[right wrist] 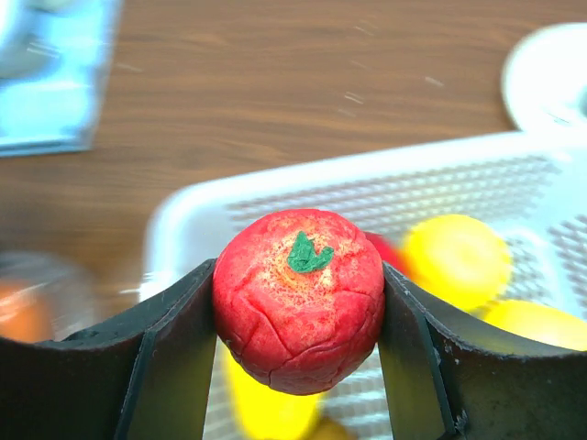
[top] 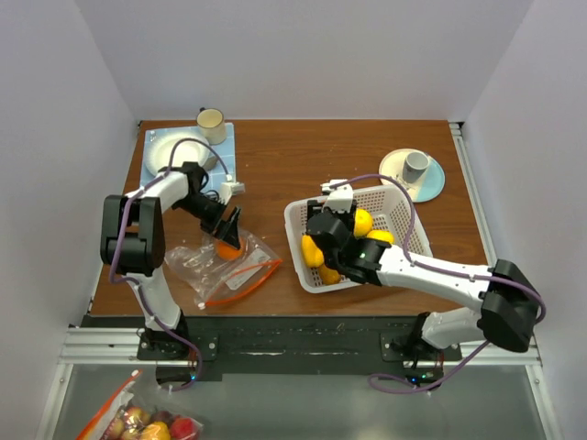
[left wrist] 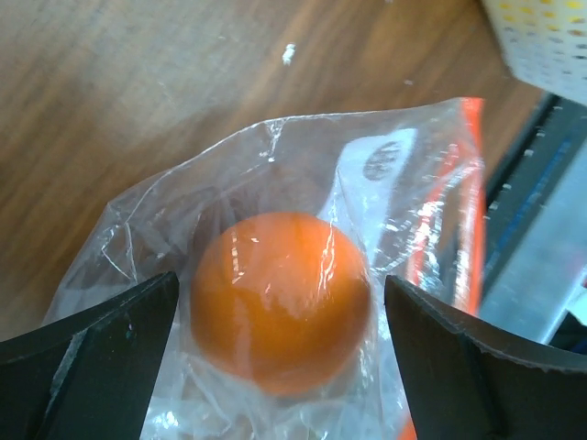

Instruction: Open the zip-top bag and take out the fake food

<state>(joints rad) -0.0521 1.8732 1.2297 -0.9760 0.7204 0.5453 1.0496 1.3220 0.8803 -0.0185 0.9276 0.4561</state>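
Observation:
The zip-top bag (top: 220,269) lies crumpled at the table's front left, its orange-red zip strip (top: 246,280) toward the front. An orange ball (left wrist: 280,298) of fake food sits inside it under the plastic. My left gripper (top: 229,231) is open over the bag, one finger on each side of the ball with gaps, as the left wrist view (left wrist: 280,280) shows. My right gripper (right wrist: 298,267) is shut on a red fake tomato (right wrist: 298,302) and holds it above the white basket (top: 396,197). Yellow fake fruits (top: 364,221) lie in the basket.
A blue mat with a white plate (top: 170,147) and a cream cup (top: 211,119) is at the back left. A saucer with a grey cup (top: 417,165) is at the back right. Another bag of fake food (top: 138,423) lies below the table's front edge.

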